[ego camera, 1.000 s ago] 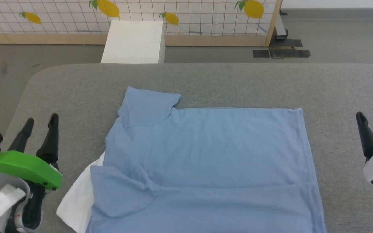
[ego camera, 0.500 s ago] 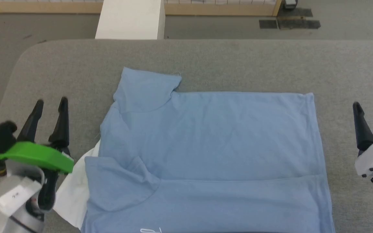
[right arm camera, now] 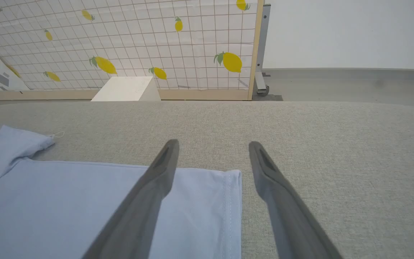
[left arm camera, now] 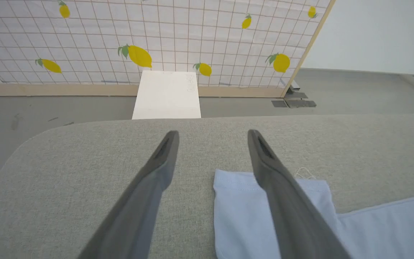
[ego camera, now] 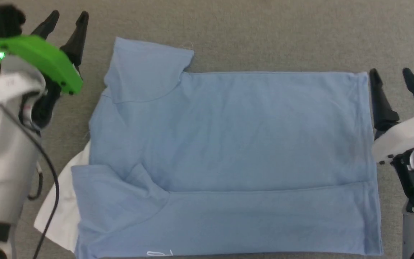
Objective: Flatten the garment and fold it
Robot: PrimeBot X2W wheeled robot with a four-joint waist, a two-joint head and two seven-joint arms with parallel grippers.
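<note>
The garment (ego camera: 228, 144), a sky-blue short-sleeved shirt, lies spread on the grey table (ego camera: 264, 36), neck end to the left with a white lining (ego camera: 61, 205) sticking out. Its near strip is folded over. My left gripper (ego camera: 68, 16) hovers open beside the far-left sleeve (left arm camera: 243, 212). Open too, my right gripper (ego camera: 392, 73) stands at the far-right hem corner (right arm camera: 228, 187), one finger above the cloth, the other above bare table.
Beyond the table's far edge stands a white box (left arm camera: 167, 95) on the grey floor, in front of a lemon-patterned screen (left arm camera: 156, 39) with a wooden frame. Bare table (right arm camera: 336, 144) stretches behind and to the right of the garment.
The head camera has tilted down, so the box and screen have left its view. Both grippers have come forward to the garment's far corners, still open.
</note>
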